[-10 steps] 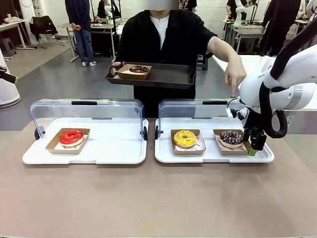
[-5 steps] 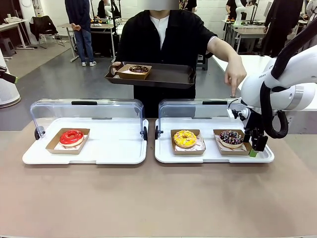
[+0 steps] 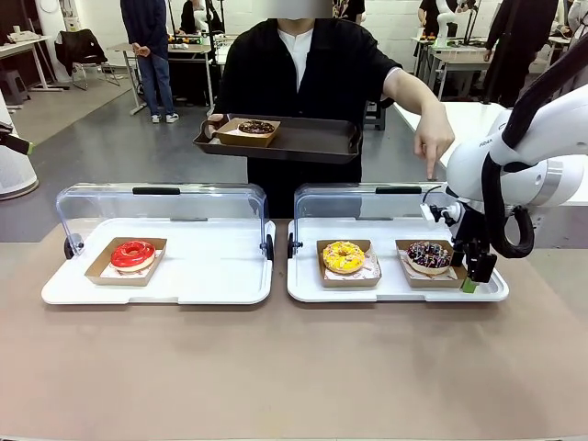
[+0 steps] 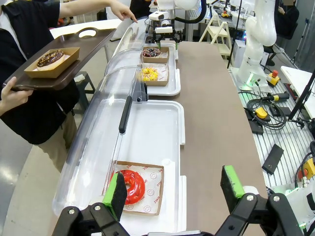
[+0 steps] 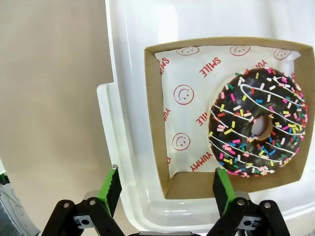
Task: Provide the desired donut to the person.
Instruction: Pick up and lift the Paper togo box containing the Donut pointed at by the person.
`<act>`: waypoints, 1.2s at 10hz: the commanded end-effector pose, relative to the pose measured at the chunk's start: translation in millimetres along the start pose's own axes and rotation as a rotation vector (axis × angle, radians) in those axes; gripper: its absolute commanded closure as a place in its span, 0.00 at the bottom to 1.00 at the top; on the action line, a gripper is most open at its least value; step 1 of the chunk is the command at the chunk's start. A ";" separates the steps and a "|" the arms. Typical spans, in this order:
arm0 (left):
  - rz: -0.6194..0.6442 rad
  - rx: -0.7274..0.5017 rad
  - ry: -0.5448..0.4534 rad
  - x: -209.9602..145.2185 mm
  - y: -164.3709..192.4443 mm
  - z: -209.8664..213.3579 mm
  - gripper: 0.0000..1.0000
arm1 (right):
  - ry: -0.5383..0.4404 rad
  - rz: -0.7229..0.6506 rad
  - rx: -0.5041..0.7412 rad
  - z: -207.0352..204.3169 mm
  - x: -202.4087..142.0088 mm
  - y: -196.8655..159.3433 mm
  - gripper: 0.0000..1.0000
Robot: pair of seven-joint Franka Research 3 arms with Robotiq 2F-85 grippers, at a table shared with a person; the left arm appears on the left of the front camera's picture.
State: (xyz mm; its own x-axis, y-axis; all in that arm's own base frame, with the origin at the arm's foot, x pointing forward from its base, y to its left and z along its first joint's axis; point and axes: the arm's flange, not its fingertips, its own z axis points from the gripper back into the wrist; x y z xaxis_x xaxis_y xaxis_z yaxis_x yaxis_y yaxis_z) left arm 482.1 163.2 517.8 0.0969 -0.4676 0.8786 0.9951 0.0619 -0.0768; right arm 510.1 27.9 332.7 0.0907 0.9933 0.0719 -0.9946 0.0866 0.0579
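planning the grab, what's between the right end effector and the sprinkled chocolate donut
In the right wrist view, the wall of the cardboard box and the printed paper liner lie between the right end effector and the sprinkled chocolate donut.

Floor (image 3: 101,138): smooth grey surface, reflecting the overhead light in pale patches.
Desk (image 3: 276,367): matte tan top, spanning the full width of the front view.
Far left: a light table (image 3: 23,41) stands against the wall. Near it is an office chair (image 3: 83,50) with a dark garment draped over its back.
Rear left: a person in blue jeans (image 3: 147,37) stands facing a further table.
Right: a white table (image 3: 459,115).
Left wrist view, beside the desk: a slotted metal floor panel (image 4: 290,142) carries coiled black cables (image 4: 268,105) and a yellow control box (image 4: 261,113). A white stepladder (image 4: 216,29) stands farther off.
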 end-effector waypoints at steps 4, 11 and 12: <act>0.002 0.003 -0.002 0.2 -0.7 0.6 0.00 | -0.028 0.026 0.010 -3.5 -4.1 2.8 0.60; 0.002 0.003 -0.002 0.2 -0.7 0.6 0.00 | -0.027 0.028 0.011 -2.3 -3.9 1.6 1.00; 0.002 0.003 -0.002 0.2 -0.7 0.6 0.00 | -0.024 0.029 0.010 -1.0 -3.7 1.8 1.00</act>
State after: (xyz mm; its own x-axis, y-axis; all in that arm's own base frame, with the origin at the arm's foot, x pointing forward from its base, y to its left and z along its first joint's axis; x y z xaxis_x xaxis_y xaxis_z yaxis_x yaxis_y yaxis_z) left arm 482.1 163.2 517.8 0.0969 -0.4676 0.8786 0.9951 0.0619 -0.0768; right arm 510.0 26.8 333.3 0.0823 0.9940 0.0726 -0.9953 0.0782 0.0578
